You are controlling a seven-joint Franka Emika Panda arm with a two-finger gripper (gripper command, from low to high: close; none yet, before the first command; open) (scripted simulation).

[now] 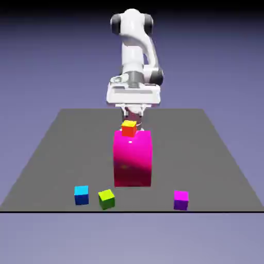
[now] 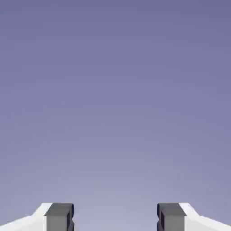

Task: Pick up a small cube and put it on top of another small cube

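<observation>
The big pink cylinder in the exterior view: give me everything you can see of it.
The pink cylinder is a plain, saturated magenta, smooth and glossy, with a small bright highlight near its top and darker shading lower down. No separate parts show. It sits on the dark tabletop, near the middle, in front of the robot's base. The red-orange cube appears at its upper edge, but whether they touch I can't tell. Its far side and ends are hidden.

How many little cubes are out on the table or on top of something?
4: a red-orange cube atop the pink cylinder; blue, green and purple ones near the table's front edge. More could hide behind the cylinder.
</observation>
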